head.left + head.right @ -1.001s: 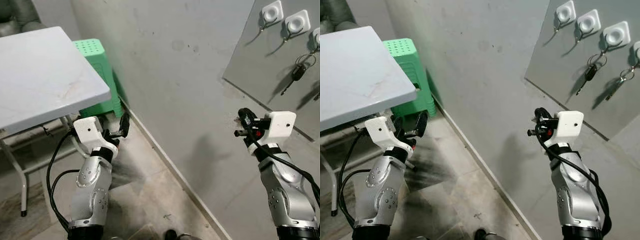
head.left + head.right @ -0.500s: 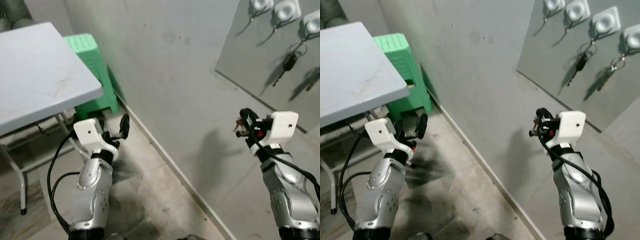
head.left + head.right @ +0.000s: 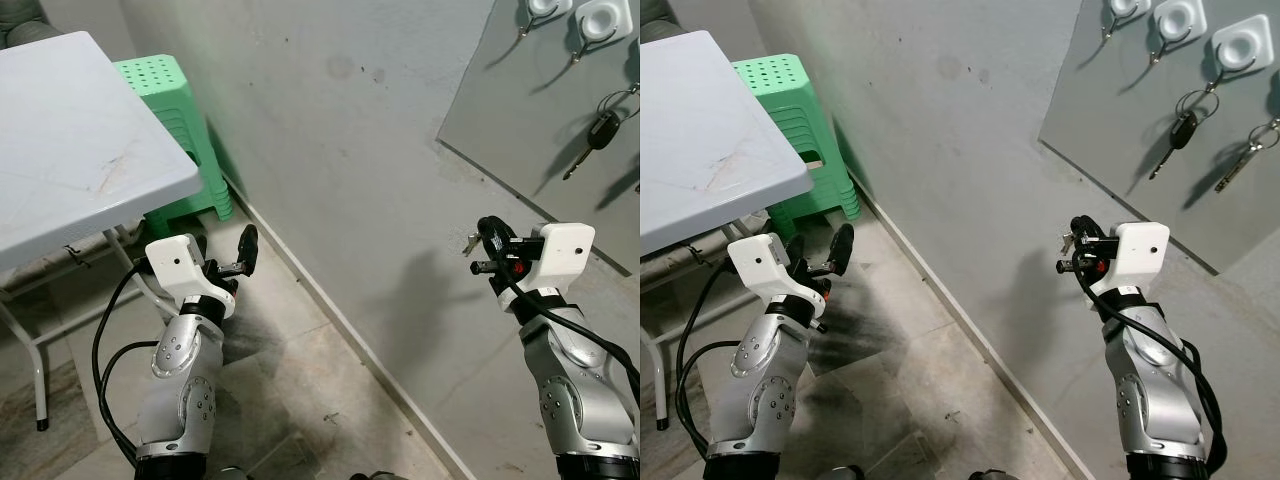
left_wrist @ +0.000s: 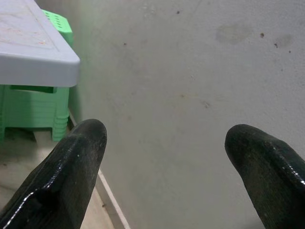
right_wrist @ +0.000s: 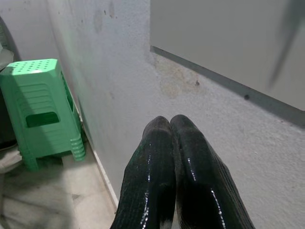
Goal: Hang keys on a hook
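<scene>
Right hand (image 3: 1072, 252) is hovering low before the grey wall, below the panel (image 3: 1140, 130), fingers (image 5: 167, 162) pressed together with a silver key between them. Two key sets are hanging on the panel: a black-headed key (image 3: 1180, 130) under one white hook (image 3: 1237, 47), a silver key (image 3: 1245, 160) from another hook beside it. Left hand (image 3: 245, 250) is idling at about desk height, fingers (image 4: 71, 162) spread wide and empty, just past the desk (image 3: 80, 170) edge. A green stool (image 3: 790, 140) is standing against the wall.

L hand (image 3: 247, 252) fingers spread, R hand (image 5: 172, 143) pressed closed, both lowered slightly.
</scene>
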`<state>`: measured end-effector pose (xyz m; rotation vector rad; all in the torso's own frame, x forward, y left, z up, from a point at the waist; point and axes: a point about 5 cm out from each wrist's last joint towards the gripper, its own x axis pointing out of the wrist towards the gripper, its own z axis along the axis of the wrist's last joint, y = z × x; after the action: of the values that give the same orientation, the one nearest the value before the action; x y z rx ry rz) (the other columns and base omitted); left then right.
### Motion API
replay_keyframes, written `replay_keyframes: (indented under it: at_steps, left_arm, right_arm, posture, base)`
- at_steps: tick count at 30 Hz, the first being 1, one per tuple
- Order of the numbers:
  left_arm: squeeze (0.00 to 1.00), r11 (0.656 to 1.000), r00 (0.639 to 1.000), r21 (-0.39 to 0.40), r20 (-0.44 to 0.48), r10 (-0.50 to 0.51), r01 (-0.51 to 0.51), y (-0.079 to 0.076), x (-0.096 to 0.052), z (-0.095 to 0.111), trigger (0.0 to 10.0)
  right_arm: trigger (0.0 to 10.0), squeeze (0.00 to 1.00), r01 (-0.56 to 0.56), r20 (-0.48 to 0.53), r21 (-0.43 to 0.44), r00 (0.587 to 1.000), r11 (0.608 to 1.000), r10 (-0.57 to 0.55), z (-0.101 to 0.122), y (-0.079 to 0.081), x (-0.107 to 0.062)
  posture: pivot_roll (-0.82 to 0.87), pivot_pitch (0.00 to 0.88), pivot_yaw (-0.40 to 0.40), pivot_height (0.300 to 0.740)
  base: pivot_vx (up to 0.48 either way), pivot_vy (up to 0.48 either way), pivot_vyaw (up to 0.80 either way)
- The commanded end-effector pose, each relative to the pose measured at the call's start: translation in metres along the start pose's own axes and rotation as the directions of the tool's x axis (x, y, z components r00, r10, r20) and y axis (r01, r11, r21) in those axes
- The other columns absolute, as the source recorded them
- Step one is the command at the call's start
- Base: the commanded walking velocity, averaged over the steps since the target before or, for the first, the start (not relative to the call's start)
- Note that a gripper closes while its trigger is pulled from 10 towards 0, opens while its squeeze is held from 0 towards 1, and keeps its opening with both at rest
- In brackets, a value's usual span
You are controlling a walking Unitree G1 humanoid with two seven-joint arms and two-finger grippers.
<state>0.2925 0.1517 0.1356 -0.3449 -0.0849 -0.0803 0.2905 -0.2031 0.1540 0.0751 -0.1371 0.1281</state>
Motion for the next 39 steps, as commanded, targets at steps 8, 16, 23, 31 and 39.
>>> replay_keyframes:
  at_steps: [8,16,23,31,39]
  left_arm:
    - [0.00,1.000,1.000,0.002,-0.018,-0.006,0.006,-0.0011,0.0004,-0.0012,10.0]
    - [0.00,1.000,1.000,0.001,-0.021,-0.001,0.001,-0.0007,0.0000,-0.0017,10.0]
    - [0.00,1.000,1.000,0.003,-0.023,0.005,-0.005,-0.0002,-0.0007,-0.0019,10.0]
    - [0.00,1.000,1.000,-0.001,-0.022,0.009,-0.009,-0.0003,-0.0012,-0.0019,10.0]
    - [0.00,1.000,1.000,0.002,-0.019,0.012,-0.012,0.0000,-0.0011,-0.0012,10.0]
  right_arm:
    - [10.0,0.00,0.008,0.012,-0.002,1.000,1.000,-0.008,0.0035,-0.0007,-0.0020]
    - [10.0,0.00,0.005,0.008,-0.002,1.000,1.000,-0.005,0.0031,-0.0008,-0.0025]
    - [10.0,0.00,0.002,0.007,-0.002,1.000,1.000,-0.002,0.0033,-0.0004,-0.0029]
    - [10.0,0.00,0.001,0.006,-0.003,1.000,1.000,-0.001,0.0035,-0.0006,-0.0035]
    - [10.0,0.00,-0.001,0.006,-0.003,1.000,1.000,0.001,0.0038,-0.0002,-0.0040]
  posture:
    - [-0.04,0.134,-0.066,0.740]
    - [-0.03,0.138,-0.069,0.740]
    - [-0.03,0.141,-0.071,0.740]
    - [-0.03,0.143,-0.071,0.740]
    - [-0.03,0.140,-0.072,0.740]
  base:
    - [0.000,0.220,0.00]
    - [0.000,0.379,0.00]
    - [0.000,0.446,0.00]
    - [0.000,0.414,0.00]
    - [0.000,0.000,0.00]
